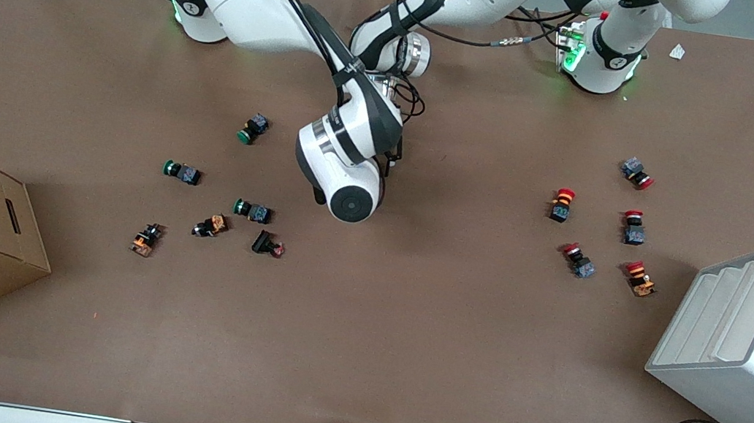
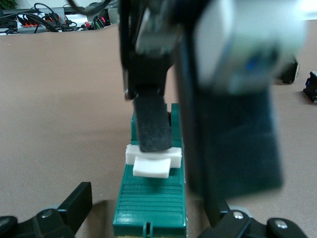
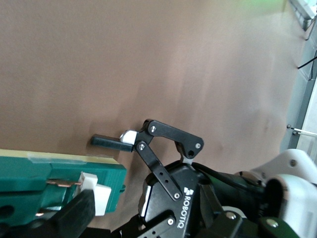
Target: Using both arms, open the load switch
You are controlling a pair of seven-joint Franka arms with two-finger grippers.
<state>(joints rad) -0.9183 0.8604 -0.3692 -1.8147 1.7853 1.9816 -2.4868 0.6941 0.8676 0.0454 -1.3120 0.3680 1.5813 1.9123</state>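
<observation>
The load switch (image 2: 151, 198) lies on the brown table (image 1: 404, 333) near its middle, a shade toward 12 o'clock with the robots' bases taken as 12. In the front view both wrists crowd over that spot and hide it. The opening step looks to be in hand. The left claw (image 3: 143, 145) reaches in low and straddles the dark green body. It is released: its two visible fingers stand on either side of the switch, not touching it. The right claw (image 2: 156, 141) comes down from above and bears on the white lever (image 2: 152, 166) at the end of the block. It is released too, though much of it is blurred or out of view. I judge that the next move calls for the left claw to close and steady the body while the right claw pries or tips the lever. Pushing before the body is held would likely just slide the block along the table. The only writing I can read is ROBOTIQ (image 3: 195, 191) in white on the left claw's black housing; the switch shows no legible label. The green push buttons (image 1: 254, 129) are scattered at about 9 o'clock and the red push buttons (image 1: 563, 202) at about 3 o'clock — all well apart from the work.
</observation>
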